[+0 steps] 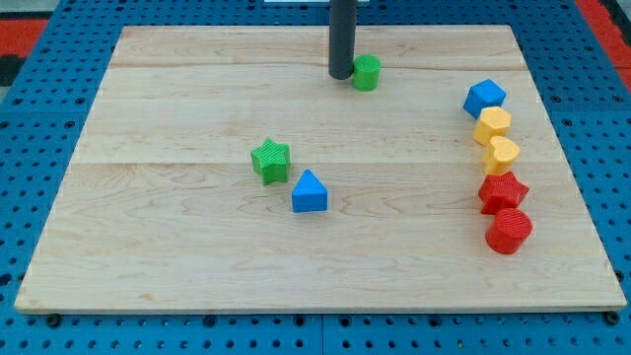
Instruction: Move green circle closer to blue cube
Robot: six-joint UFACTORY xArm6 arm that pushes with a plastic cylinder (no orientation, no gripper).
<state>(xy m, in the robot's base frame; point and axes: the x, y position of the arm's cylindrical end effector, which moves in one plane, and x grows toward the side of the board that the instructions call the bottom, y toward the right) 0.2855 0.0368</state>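
The green circle point(367, 72) sits near the view's top, a little right of centre. My tip point(341, 75) stands right against its left side. The blue cube point(484, 97) lies at the view's right, at the top of a column of blocks, well to the right of the green circle.
Below the blue cube stand a yellow hexagon point(493, 124), a yellow block point(502, 154), a red star point(503, 191) and a red cylinder point(509, 231). A green star point(270, 160) and a blue triangle point(309, 191) lie near the board's middle. The wooden board point(148, 247) rests on a blue pegboard.
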